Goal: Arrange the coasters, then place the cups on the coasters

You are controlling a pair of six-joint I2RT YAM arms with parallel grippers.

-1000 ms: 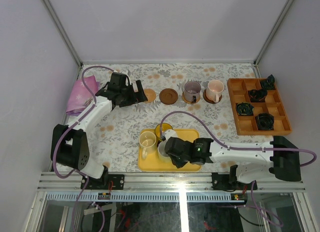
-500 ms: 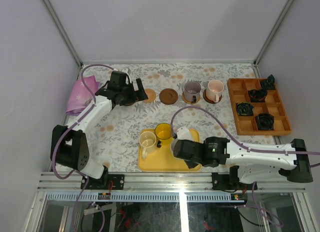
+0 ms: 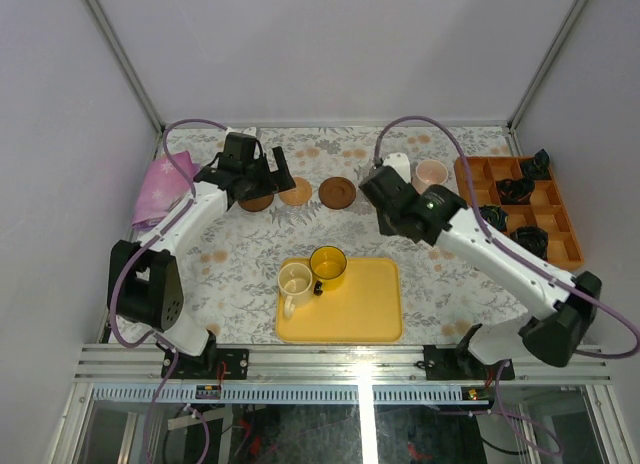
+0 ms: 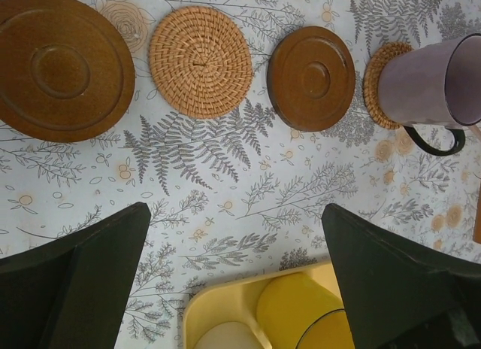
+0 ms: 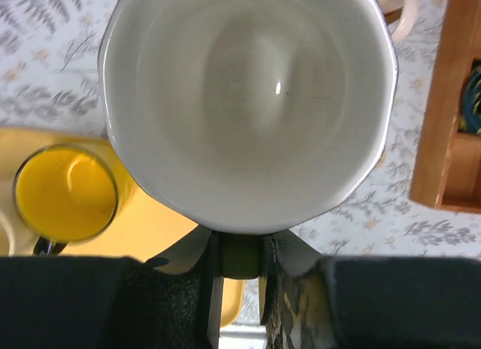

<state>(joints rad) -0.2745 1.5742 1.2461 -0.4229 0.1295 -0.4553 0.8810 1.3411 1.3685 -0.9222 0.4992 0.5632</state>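
Observation:
My right gripper (image 3: 388, 180) is shut on the green handle of a pale green-white cup (image 5: 248, 101), held in the air beside the pink cup (image 3: 432, 173). In the left wrist view the coasters lie in a row: a dark brown one (image 4: 64, 67), a woven tan one (image 4: 199, 61), another dark brown one (image 4: 310, 78), and a woven one (image 4: 378, 72) under the purple-grey cup (image 4: 425, 86). My left gripper (image 3: 262, 174) hangs open above the leftmost coasters, holding nothing. The yellow cup (image 3: 328, 266) and the cream cup (image 3: 295, 281) stand on the yellow tray (image 3: 365, 304).
An orange compartment tray (image 3: 470, 199) with black objects sits at the right edge. A pink cloth (image 3: 163, 189) lies at the back left. Grey walls close in the table on three sides.
My right arm has lifted the pale cup off the yellow tray and carried it back toward the coaster row. The left arm has barely moved.

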